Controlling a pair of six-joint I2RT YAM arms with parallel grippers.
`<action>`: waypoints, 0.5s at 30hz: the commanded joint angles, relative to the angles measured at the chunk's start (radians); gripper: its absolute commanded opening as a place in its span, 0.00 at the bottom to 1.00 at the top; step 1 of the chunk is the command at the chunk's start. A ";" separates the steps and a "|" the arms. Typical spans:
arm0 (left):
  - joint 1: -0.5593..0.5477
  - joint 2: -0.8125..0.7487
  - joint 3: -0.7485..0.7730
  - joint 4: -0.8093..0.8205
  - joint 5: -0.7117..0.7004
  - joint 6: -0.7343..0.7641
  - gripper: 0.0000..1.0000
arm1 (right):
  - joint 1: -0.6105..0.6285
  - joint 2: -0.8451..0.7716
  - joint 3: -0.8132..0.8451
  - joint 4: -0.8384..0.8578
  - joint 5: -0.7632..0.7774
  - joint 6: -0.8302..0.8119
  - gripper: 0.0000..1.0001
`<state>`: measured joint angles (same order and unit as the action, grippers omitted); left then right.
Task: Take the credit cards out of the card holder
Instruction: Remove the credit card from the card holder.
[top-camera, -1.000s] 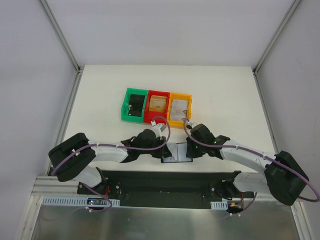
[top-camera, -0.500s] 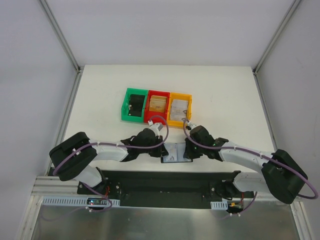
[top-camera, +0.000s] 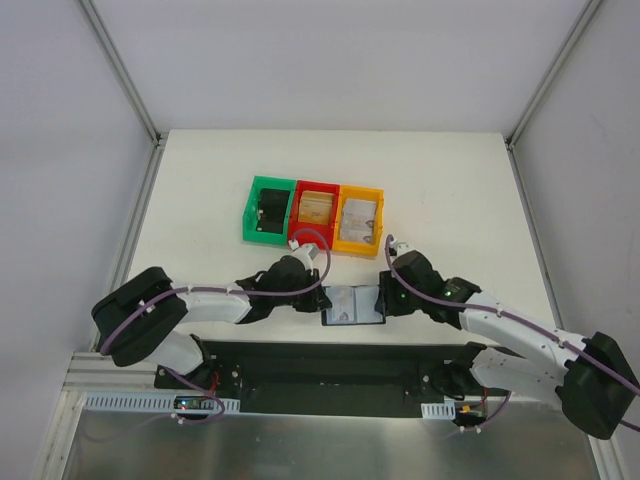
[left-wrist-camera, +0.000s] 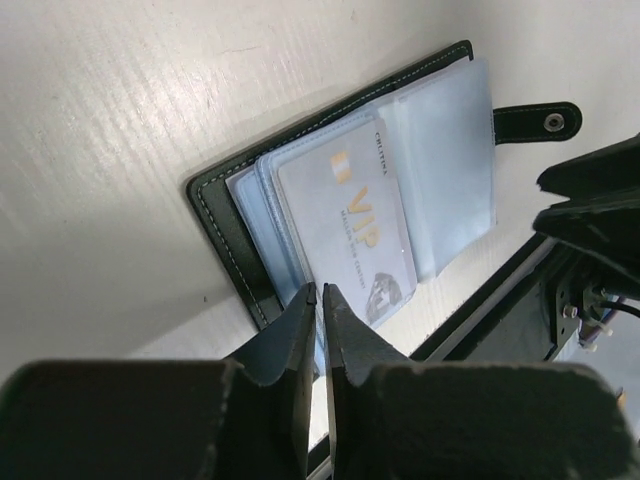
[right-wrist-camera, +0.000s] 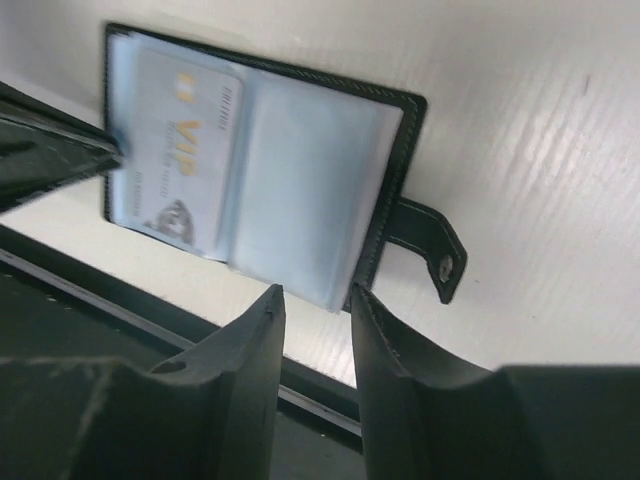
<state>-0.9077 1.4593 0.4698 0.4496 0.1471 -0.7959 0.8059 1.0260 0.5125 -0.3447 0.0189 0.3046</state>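
The card holder (top-camera: 354, 305) lies open near the front edge of the table (top-camera: 200, 190), a pale credit card (left-wrist-camera: 350, 225) showing inside, my left gripper (left-wrist-camera: 321, 300) pinching the holder's edge and my right gripper (right-wrist-camera: 315, 300) spread beside its tab (right-wrist-camera: 430, 245).

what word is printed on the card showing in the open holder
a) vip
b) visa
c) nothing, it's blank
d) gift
a: the credit card in the sleeve of the open card holder reads VIP in gold letters, legible in both wrist views.
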 joint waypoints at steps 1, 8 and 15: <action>0.009 -0.091 -0.028 0.015 0.006 0.015 0.07 | 0.004 -0.034 0.087 0.028 -0.064 -0.022 0.36; 0.010 -0.119 -0.026 0.093 0.083 0.003 0.07 | 0.004 0.058 0.052 0.268 -0.221 0.054 0.43; 0.009 -0.021 -0.014 0.138 0.103 -0.009 0.03 | 0.001 0.138 0.001 0.421 -0.237 0.096 0.43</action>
<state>-0.9077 1.3857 0.4461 0.5232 0.2176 -0.7967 0.8059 1.1362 0.5472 -0.0689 -0.1806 0.3557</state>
